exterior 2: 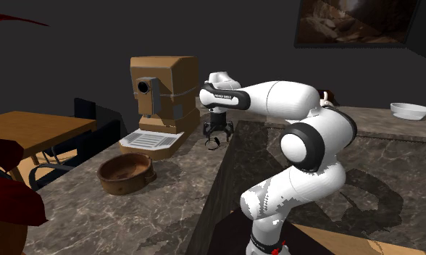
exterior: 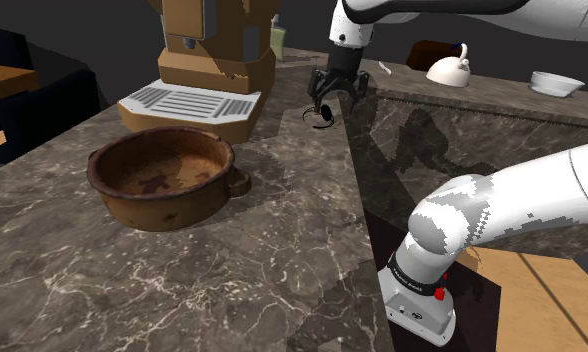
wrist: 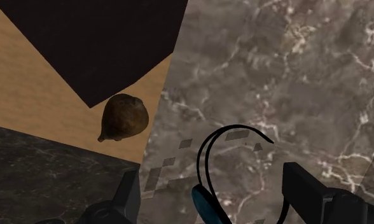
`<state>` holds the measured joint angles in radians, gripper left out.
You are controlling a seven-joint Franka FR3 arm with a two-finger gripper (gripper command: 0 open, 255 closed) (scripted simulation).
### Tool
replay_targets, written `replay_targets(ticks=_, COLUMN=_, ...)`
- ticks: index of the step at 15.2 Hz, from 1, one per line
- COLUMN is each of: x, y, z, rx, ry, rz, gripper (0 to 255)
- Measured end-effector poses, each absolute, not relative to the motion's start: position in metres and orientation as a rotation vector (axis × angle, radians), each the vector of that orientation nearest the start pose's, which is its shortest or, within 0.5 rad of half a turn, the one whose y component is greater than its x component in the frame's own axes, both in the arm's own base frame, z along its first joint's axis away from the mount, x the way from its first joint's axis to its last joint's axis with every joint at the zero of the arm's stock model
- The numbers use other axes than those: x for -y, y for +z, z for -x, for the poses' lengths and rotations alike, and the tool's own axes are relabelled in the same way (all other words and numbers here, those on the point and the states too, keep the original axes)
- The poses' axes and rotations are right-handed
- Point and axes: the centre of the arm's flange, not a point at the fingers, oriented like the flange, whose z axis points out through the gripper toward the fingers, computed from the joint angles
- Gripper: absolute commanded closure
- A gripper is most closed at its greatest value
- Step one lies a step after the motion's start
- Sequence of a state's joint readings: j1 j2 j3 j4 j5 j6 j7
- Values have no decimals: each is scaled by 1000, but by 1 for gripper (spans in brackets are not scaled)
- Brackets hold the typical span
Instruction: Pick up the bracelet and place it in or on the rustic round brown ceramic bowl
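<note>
**Open claw straddles the bracelet**

Your claw (exterior: 334, 103) hangs wide open above the desk (exterior: 232, 280), gripping nothing. The thin dark bracelet (exterior: 323, 118) sits just below, between its fingers, touching neither. The brown bowl (exterior: 167, 210) stands well apart

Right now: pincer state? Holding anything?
Pincer: open. The bracelet sits between its fingers, but they do not clasp it.
</note>
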<state>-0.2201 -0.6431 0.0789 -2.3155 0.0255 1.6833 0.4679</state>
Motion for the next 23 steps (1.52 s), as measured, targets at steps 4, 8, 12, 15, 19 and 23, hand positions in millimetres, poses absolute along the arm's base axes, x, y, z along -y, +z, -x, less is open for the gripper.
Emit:
replay_targets(ticks=4, x=42, y=567, z=-354, rx=-976, ry=-20, rz=3007, gripper=0)
replay_targets(ticks=8, x=42, y=567, z=-354, rx=-976, ry=-20, rz=3007, gripper=255)
replay_targets(ticks=12, x=42, y=567, z=-354, rx=-976, ry=-20, rz=3007, gripper=255)
replay_targets(ticks=15, x=42, y=567, z=-354, rx=-976, ry=-21, rz=3007, gripper=255)
replay_targets(ticks=19, x=42, y=570, z=-354, rx=-976, ry=-21, rz=3007, gripper=255)
replay_targets(ticks=23, x=42, y=588, z=-354, rx=-976, ry=-21, rz=3007, gripper=255)
